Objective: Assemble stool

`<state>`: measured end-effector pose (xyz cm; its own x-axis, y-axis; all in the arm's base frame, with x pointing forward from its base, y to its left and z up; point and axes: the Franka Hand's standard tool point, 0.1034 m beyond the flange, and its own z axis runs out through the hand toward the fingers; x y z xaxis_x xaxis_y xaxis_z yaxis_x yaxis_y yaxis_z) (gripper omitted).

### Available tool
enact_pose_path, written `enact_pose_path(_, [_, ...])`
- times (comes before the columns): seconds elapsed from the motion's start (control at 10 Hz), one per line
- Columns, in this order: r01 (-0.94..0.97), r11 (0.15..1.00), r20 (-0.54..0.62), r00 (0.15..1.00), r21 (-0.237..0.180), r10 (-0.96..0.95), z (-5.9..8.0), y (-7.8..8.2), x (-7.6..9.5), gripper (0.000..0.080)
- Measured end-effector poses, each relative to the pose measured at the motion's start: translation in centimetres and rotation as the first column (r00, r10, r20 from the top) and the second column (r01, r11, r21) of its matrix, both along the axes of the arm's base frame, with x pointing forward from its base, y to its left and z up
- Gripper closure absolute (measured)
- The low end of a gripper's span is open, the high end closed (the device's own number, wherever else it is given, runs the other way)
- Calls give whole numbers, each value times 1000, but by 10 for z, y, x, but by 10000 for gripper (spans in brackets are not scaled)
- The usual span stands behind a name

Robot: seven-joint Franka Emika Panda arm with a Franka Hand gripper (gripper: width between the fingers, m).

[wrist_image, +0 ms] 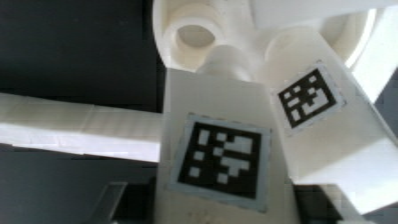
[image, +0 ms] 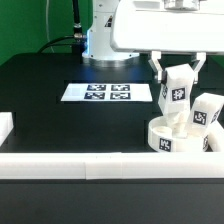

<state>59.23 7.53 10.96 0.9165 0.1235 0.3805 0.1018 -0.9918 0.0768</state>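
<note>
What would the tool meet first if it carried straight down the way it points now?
Probably the round seat. The tool points downward, shut on a stool leg whose lower end hangs just above the seat, so the leg would touch first. Depth is unclear from these views.

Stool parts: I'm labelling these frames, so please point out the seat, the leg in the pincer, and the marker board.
seat [image: 163,131]: exterior view, front wall.
leg in the pincer [image: 177,93]: exterior view, tagged face.
marker board [image: 76,93]: exterior view, bare left edge.

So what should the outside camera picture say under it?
Robot gripper holds a white blocky tagged leg above the round white plastic seat.
</note>
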Motion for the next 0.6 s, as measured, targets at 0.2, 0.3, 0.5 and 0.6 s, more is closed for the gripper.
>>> enact_pose_path(0.2, [-41, 999, 16, 999, -22, 42, 0, -4, 2, 474])
enact_pose_path(0.3, [-43, 999, 36, 998, -24, 44, 1, -7, 4, 474])
enact_pose_path(0.5, [-48, 999, 60, 997, -25, 50, 3, -6, 5, 474])
enact_pose_path(0.6, [-61, 998, 143, 988, -34, 65, 4, -6, 7, 474])
